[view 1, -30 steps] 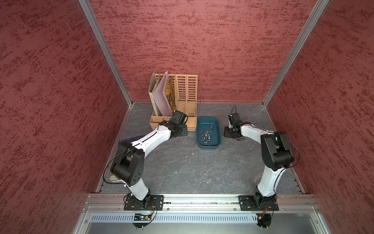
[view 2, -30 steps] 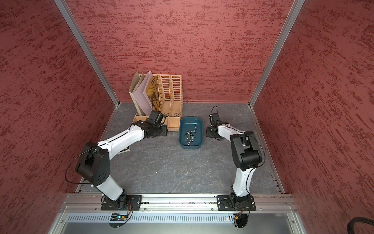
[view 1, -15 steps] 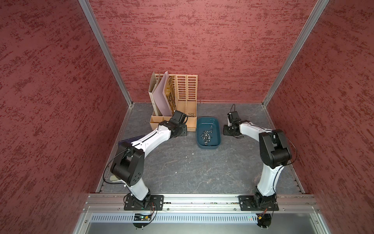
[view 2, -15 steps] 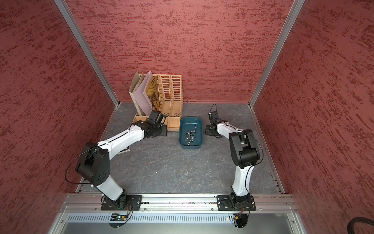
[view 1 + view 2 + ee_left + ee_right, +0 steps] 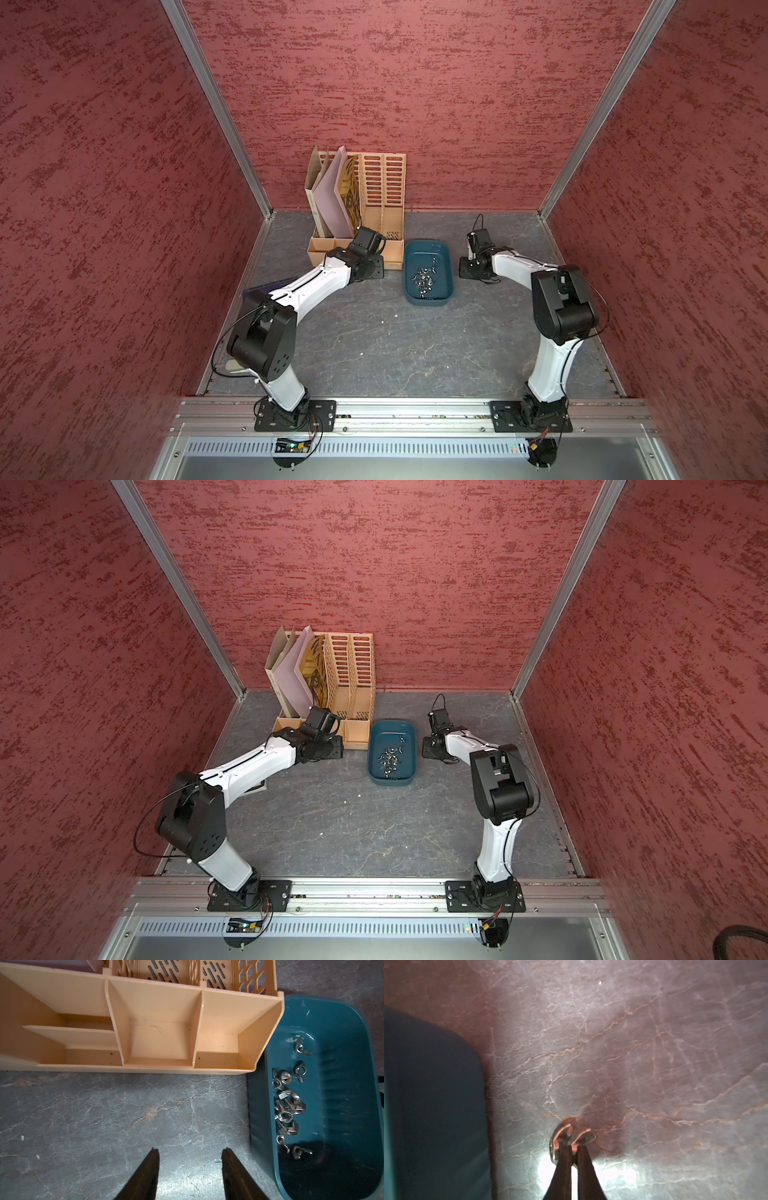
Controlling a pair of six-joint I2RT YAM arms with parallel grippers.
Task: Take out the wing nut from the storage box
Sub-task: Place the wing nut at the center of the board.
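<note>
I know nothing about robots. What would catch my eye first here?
A dark teal storage box holds a heap of shiny wing nuts, beside a tall beige file organiser standing at the red back wall. The right tool is shut on one wing nut over the grey mat, just outside the box.

Beige slotted file organiser (image 5: 382,187) holding folders (image 5: 332,199) stands at the grey table's (image 5: 374,345) back

Parted left pincer (image 5: 190,1150) over grey tabletop (image 5: 104,1109); storage box (image 5: 260,1115), beside beige organiser (image 5: 162,1043), holds wing nuts (image 5: 288,1105).
</note>
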